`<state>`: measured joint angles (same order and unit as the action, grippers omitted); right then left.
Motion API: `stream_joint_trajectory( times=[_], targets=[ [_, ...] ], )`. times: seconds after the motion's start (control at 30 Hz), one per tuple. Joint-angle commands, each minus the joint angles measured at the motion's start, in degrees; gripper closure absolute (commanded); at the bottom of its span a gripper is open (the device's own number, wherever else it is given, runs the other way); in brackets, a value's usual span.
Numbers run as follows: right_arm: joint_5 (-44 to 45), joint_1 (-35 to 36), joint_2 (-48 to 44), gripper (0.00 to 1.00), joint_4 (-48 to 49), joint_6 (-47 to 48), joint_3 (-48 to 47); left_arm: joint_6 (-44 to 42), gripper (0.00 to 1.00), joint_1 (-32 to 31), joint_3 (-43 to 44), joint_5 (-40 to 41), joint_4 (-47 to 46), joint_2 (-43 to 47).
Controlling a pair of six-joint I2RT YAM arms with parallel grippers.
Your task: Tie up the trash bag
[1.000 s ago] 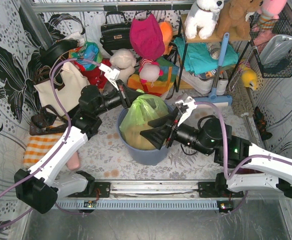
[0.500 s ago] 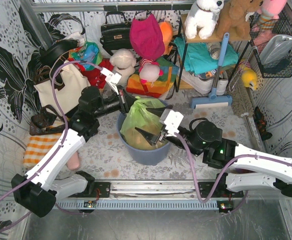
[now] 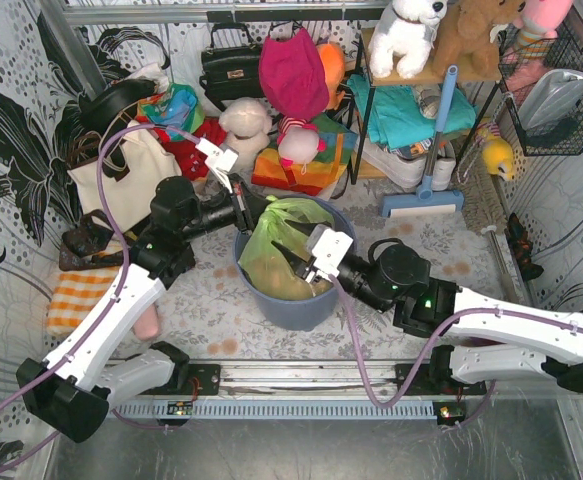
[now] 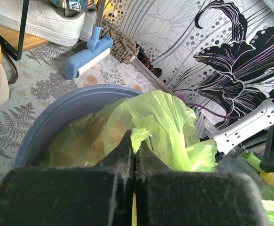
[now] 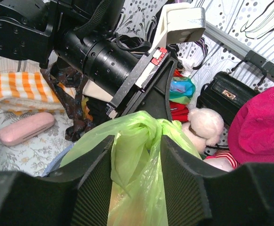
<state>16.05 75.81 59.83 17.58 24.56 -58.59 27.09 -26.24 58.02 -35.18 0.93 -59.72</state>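
Observation:
The trash bag [image 3: 276, 250], thin light-green plastic with brown paper showing through, sits in the round blue-grey bin [image 3: 306, 310]. My left gripper [image 3: 254, 213] is over the bin's far-left rim and is shut on an upturned flap of the bag [image 4: 139, 134]. The right gripper [image 3: 291, 260] reaches in from the right over the bin. Its jaws stand apart on either side of a gathered, knotted fold of the bag [image 5: 137, 136], and the ribbed pads [image 5: 97, 165] flank loose plastic that looks uncompressed. In the left wrist view the bin's wall [image 4: 52, 117] curves round the bag [image 4: 160, 113].
A cream tote bag [image 3: 121, 175], a black handbag [image 3: 231, 65] and plush toys [image 3: 246, 120] crowd the back. A blue floor brush [image 3: 421, 205] lies right of the bin. An orange checked cloth [image 3: 76, 295] and a pink case [image 3: 149, 322] lie at the left.
The right gripper has moved left over the bin onto the bag's gathered top, its jaws widening and then narrowing. The left gripper shifted slightly toward the front, still pinching the flap.

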Motion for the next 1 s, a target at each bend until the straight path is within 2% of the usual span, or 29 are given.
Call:
stream_joint_trajectory(
  times=[0.0,0.2,0.27,0.4,0.5,0.57,0.7,0.77,0.87,0.97],
  targets=[
    [1.0,0.2,1.0,0.61,5.1,1.9,0.8,-0.9,1.00,0.0,-0.4,-1.3,-0.4,1.0],
    [2.6,0.2,2.8,0.83,5.0,2.1,0.0,-0.9,1.00,0.0,-0.5,-1.1,-0.2,1.6],
    [2.6,0.2,2.5,0.84,4.4,1.0,0.0,-0.9,1.00,0.0,-0.5,-1.2,-0.2,1.6],
    [2.8,0.2,1.6,0.77,0.8,-0.6,-0.7,-0.9,1.00,0.0,-0.3,-1.3,-0.2,1.5],
    [2.2,0.2,0.7,0.85,-0.5,-1.1,-0.4,-1.0,1.00,0.0,-0.4,-1.3,-0.3,1.5],
    [2.0,0.2,0.4,1.00,-0.5,-1.1,-0.2,-1.0,1.00,0.0,-0.6,-1.5,-0.6,1.5],
    [0.9,0.2,0.5,1.00,-1.3,-2.6,-1.1,-0.6,1.00,0.0,-0.8,-1.3,-1.3,1.5],
    [-0.2,0.2,0.6,1.00,-2.1,-5.4,-1.9,-0.6,1.00,0.0,-0.6,-1.2,-1.6,1.2],
    [-2.7,-1.0,0.3,1.00,-5.8,-15.3,-3.9,-1.0,1.00,0.0,0.5,-1.1,-1.7,0.4],
    [-11.6,-5.2,0.9,1.00,-12.2,-28.0,-6.7,-1.6,1.00,0.0,2.7,-1.5,-1.8,-1.4]
  ],
)
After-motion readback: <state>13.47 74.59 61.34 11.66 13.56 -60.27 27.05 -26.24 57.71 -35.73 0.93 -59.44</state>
